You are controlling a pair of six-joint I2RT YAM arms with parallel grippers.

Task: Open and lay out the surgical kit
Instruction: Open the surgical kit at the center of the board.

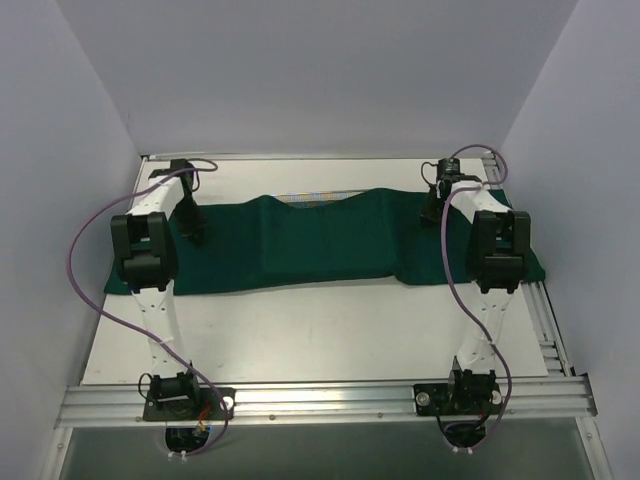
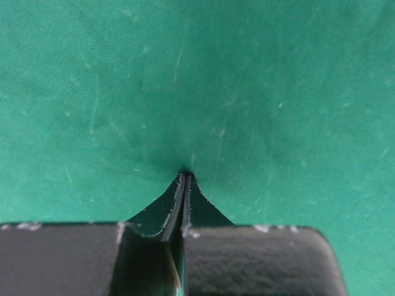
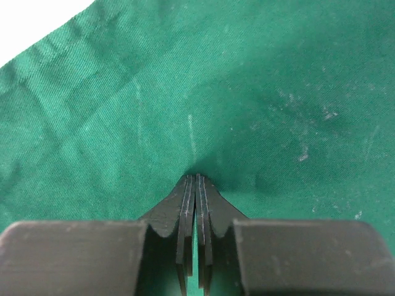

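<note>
**Both arms pinch the green wrap**

Dark green cloth wrap point(image 1: 300, 245) lies rumpled across the desk's point(image 1: 330, 330) far half; left fingers point(image 2: 183, 185) and right fingers point(image 3: 192, 185) are clamped on puckered cloth; contents hidden underneath

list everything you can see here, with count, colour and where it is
green cloth: one, dark green, spread across the far half of the table, bulging in the middle
mesh tray: one, silver, only an edge showing at the cloth's far side
table: one, white
rail: one, silver, near edge
cables: two, purple, one looping beside each arm
left arm, right arm: two, white and black, reaching to the cloth's ends
left claw: black, shut on the green cloth
right claw: black, shut on the green cloth
</note>
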